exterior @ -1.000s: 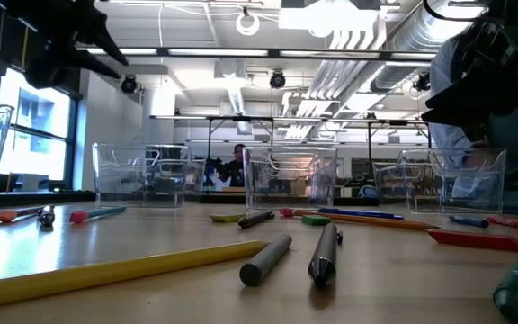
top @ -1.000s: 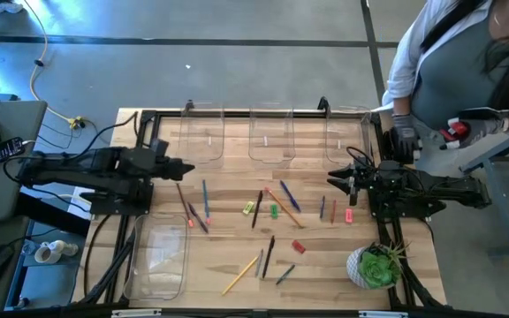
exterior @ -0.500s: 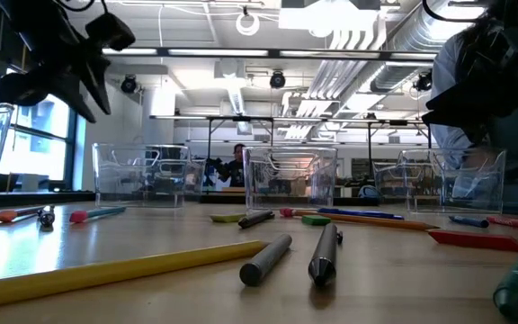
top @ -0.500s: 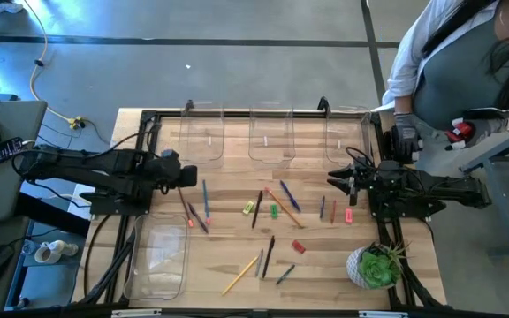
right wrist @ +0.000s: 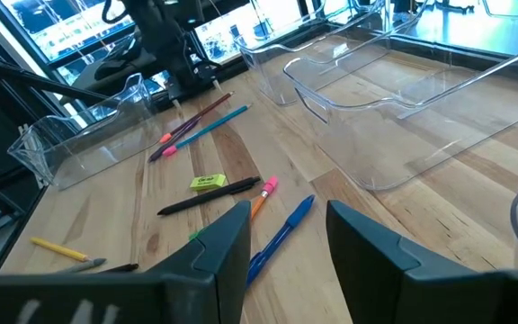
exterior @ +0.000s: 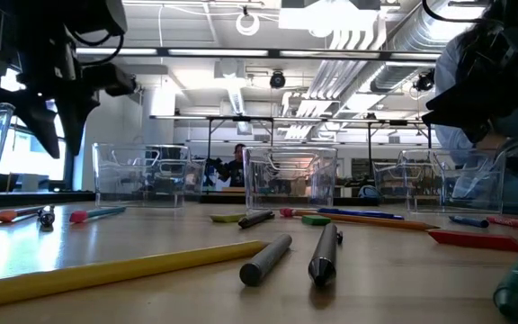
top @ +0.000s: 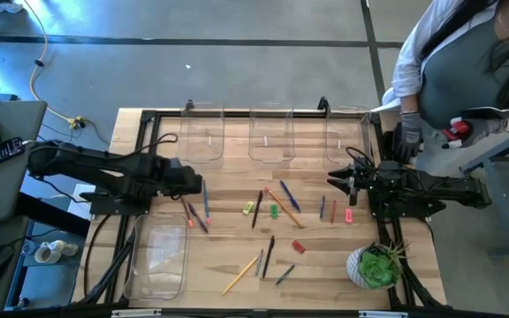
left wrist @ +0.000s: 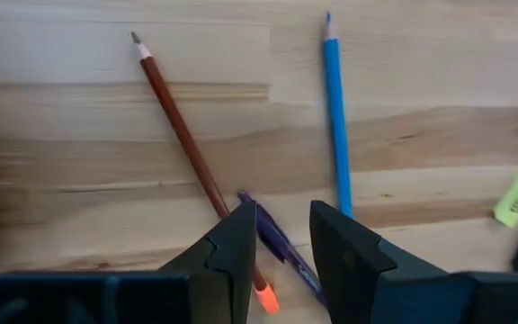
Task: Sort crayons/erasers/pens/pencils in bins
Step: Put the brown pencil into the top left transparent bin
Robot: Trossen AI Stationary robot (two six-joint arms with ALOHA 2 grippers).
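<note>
My left gripper [top: 194, 184] [left wrist: 281, 211] hangs open above the table's left part, fingers pointing down. Under its fingers lies a purple pen [left wrist: 272, 238]. A brown pencil [left wrist: 180, 130] with an orange rubber end lies next to the pen, and a blue pencil [left wrist: 335, 108] lies beside it. In the low view the fingers [exterior: 52, 135] end clear of the tabletop. My right gripper [top: 332, 181] [right wrist: 288, 209] waits open at the right, nearly level, with nothing between its fingers. Three clear bins [top: 272, 137] stand along the far edge. A longer bin [top: 160, 256] lies near left.
Pens, pencils, crayons and erasers lie scattered mid-table, among them a yellow eraser [top: 249, 208], a green one [top: 274, 210] and a yellow pencil [top: 241, 274]. A potted plant [top: 376, 265] stands near right. A person with a gloved hand [top: 405, 137] stands beyond the right arm.
My left gripper has sunk toward the pencils at the table's left and shifted a little toward the near edge. It has tipped from a slant to pointing down. Nothing on the table has moved.
</note>
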